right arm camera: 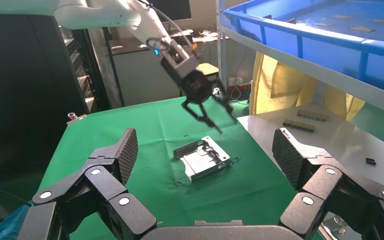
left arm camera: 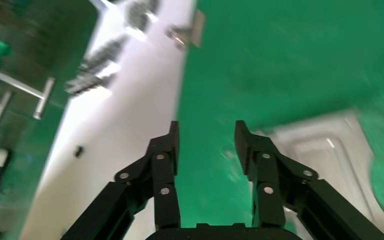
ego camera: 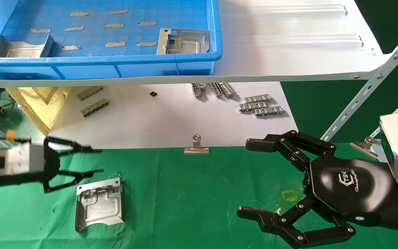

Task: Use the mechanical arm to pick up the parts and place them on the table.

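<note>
One silver part (ego camera: 98, 204) lies flat on the green-clothed table (ego camera: 192, 193), also visible in the left wrist view (left arm camera: 325, 150) and the right wrist view (right arm camera: 202, 157). My left gripper (ego camera: 98, 160) hovers just above and behind that part, open and empty (left arm camera: 207, 137); its blurred claw shows over the part in the right wrist view (right arm camera: 207, 107). Two more parts sit in the blue tray, one at its right (ego camera: 183, 41) and one at its left (ego camera: 22, 48). My right gripper (ego camera: 247, 178) hangs open and empty over the right of the table (right arm camera: 206, 150).
The blue tray (ego camera: 98, 61) rests on a white metal shelf (ego camera: 288, 52) overhanging the back. Below it a white sheet (ego camera: 171, 117) carries grey ridged strips (ego camera: 261, 105). A binder clip (ego camera: 196, 147) holds the cloth's edge. A yellow cloth (ego camera: 43, 103) hangs at the back left.
</note>
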